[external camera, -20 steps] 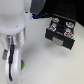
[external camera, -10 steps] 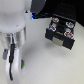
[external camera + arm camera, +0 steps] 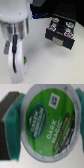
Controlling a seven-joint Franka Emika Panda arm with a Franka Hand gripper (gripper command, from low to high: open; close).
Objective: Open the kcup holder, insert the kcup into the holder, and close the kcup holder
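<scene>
The gripper (image 3: 19, 61) holds the kcup (image 3: 46, 118) between closed jaws — light, thin-walled, crushable; grip the sidewall below the rim, not the foil lid.

Bright even light, exterior view soft and blurry, wrist close-up slightly defocused

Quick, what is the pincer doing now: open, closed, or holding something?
Pincer: closed on the green pod; the wrist view shows the pod's lid up close between two teal finger pads.
</scene>
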